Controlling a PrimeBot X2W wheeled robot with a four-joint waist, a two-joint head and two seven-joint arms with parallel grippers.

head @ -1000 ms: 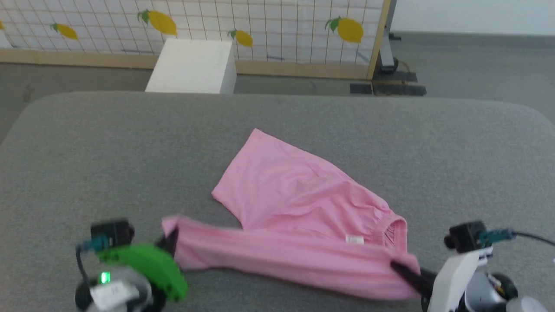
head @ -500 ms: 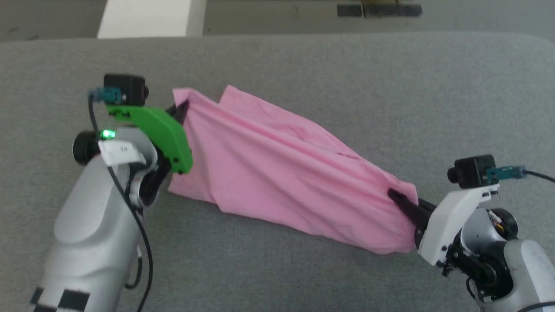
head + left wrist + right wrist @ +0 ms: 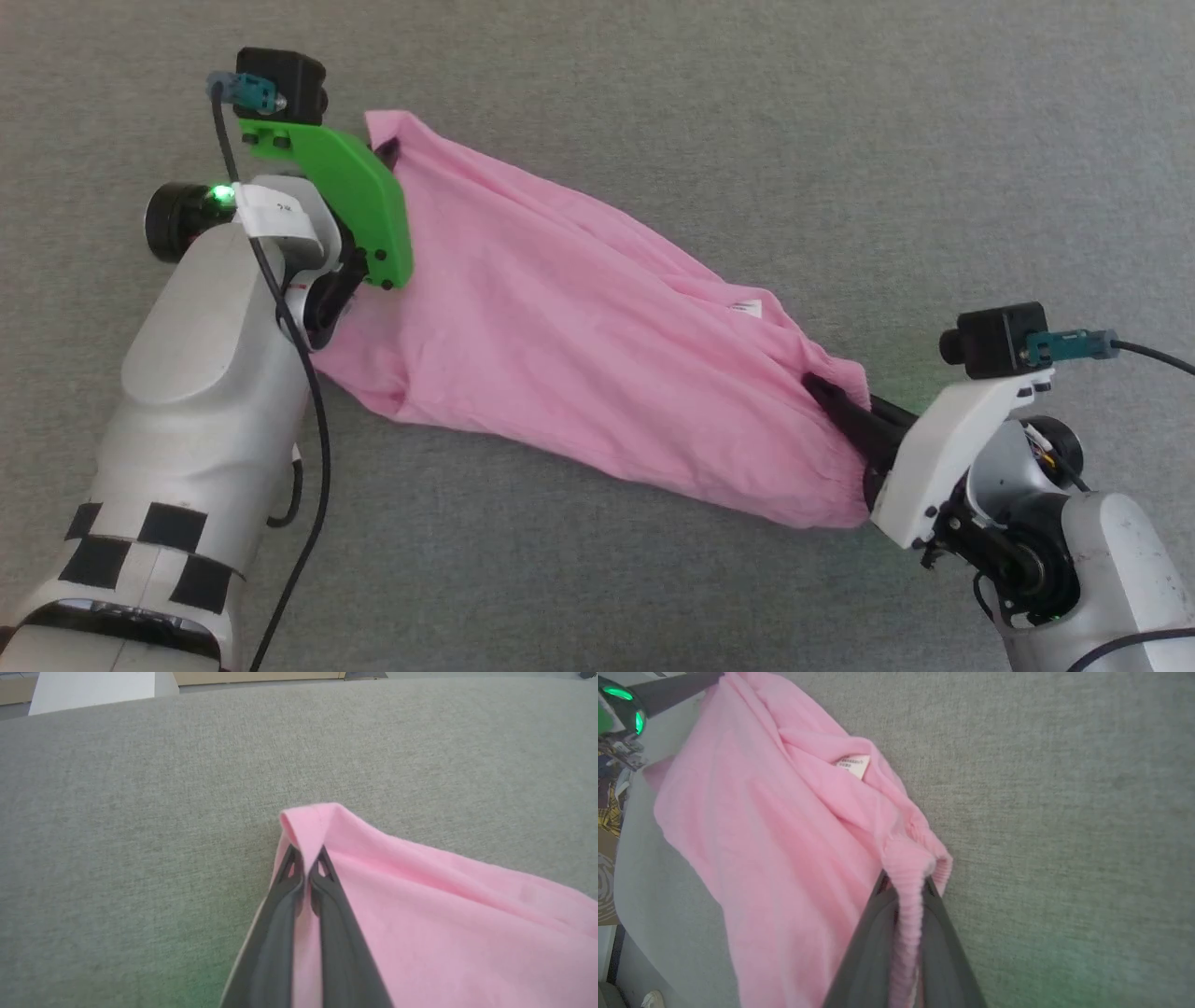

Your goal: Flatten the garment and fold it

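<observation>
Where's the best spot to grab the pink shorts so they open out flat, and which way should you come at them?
Pinch two far-apart edges: the gathered waistband and a leg's hemmed corner, each from its outer end. Those edges look thicker, so they probably slip less, and the shorts hang stretched between. The right gripper and the left gripper are shut there.

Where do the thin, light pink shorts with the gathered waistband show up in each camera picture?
Head view: the light pink shorts stretch diagonally, upper left to lower right.
Left wrist view: shorts at lower right, hemmed corner pinched by the left gripper.
Right wrist view: shorts left and centre, waistband pinched by the right gripper.
Shared landmark: the grey fabric surface underneath.
</observation>
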